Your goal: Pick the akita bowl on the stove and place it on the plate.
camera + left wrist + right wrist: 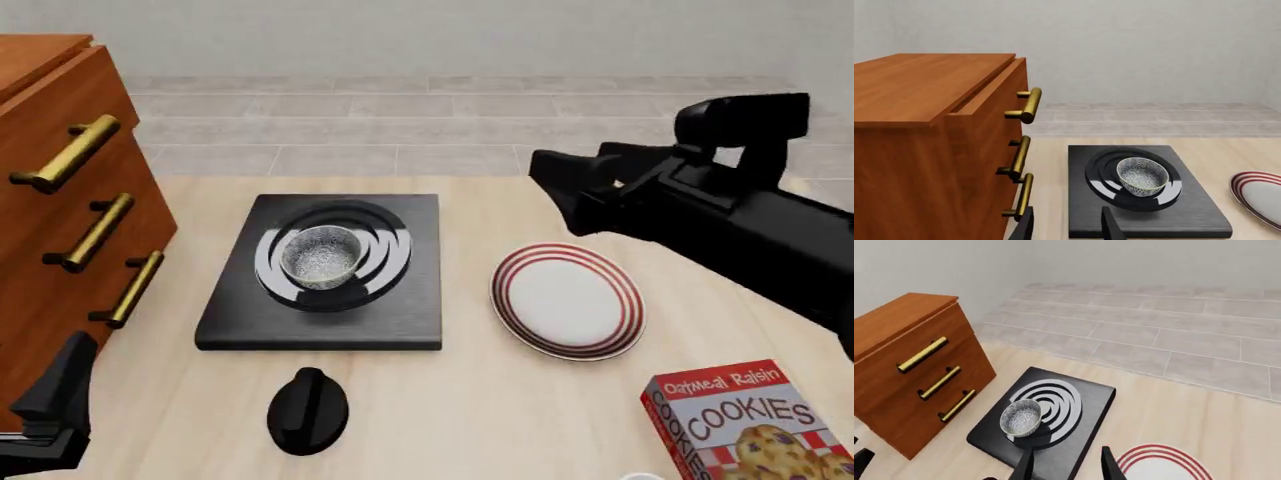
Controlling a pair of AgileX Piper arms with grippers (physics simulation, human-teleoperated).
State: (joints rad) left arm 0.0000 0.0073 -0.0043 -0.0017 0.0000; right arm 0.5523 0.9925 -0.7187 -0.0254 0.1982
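Note:
The akita bowl stands upright on the burner rings of the black stove, speckled grey-white inside. To the stove's right lies the white red-ringed plate, with nothing on it. My left gripper is open near the table's front left corner, short of the stove and the bowl. My right gripper is open too, held high above the table between the bowl and the plate. Neither gripper touches anything.
A wooden drawer cabinet with brass handles stands close on the stove's left. A black oval knob lies in front of the stove. A red cookies box sits at the front right. The right arm reaches over the plate's far side.

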